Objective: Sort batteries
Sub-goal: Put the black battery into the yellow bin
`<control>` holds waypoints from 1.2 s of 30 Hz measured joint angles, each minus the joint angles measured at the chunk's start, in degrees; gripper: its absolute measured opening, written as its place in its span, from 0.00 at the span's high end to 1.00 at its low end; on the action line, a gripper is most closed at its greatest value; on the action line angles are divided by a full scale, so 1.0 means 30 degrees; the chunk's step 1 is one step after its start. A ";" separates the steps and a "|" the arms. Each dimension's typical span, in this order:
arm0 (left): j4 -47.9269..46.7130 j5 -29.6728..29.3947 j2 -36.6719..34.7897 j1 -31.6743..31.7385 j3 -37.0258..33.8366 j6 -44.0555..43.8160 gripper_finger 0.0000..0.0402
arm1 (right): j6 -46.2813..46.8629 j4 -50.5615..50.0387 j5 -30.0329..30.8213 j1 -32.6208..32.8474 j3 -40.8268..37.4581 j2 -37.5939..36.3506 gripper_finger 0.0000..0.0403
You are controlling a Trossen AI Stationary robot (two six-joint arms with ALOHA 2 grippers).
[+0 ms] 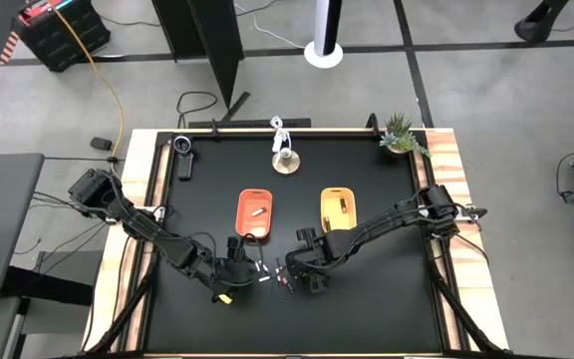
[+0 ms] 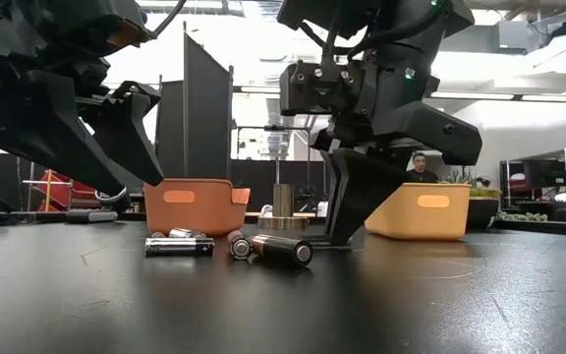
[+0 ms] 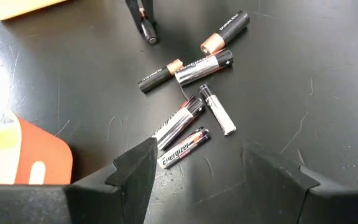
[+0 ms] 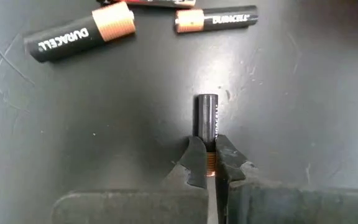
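Near the front middle of the desk [image 1: 367,309]: both hands meet, seen from above, over a loose cluster of batteries [image 3: 191,99].

Right hand [image 4: 211,163]: I read it as clamped on a dark battery [image 4: 207,118]; its copper end sits between the two fingers [image 4: 194,158] and the black end sticks out past them. In the low view this hand [image 2: 347,231] reaches down to the desk just behind the cluster.

Left hand [image 3: 194,168]: I see it spread wide and holding nothing, low over the nearest cells, its two fingers [image 3: 135,171] either side of them.

Loose batteries: two silvery cells [image 3: 180,118] and a dark one with red marks [image 3: 184,147] lie closest to my left hand; a fourth silvery cell [image 3: 217,109] lies beside them; two copper-topped black ones [image 3: 224,32] lie farther off.

Orange tray [image 1: 255,213]: behind the cluster, left of centre, with one battery inside.

Yellow tray [image 1: 338,208]: beside the orange one, to its right, with a small dark item inside; I cannot tell more.
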 joint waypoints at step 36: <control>-0.0220 0.0051 -0.0007 -0.0007 -0.0015 -0.0079 0.44 | 0.1012 -0.2370 -0.0205 0.0726 0.2086 -0.0947 0.78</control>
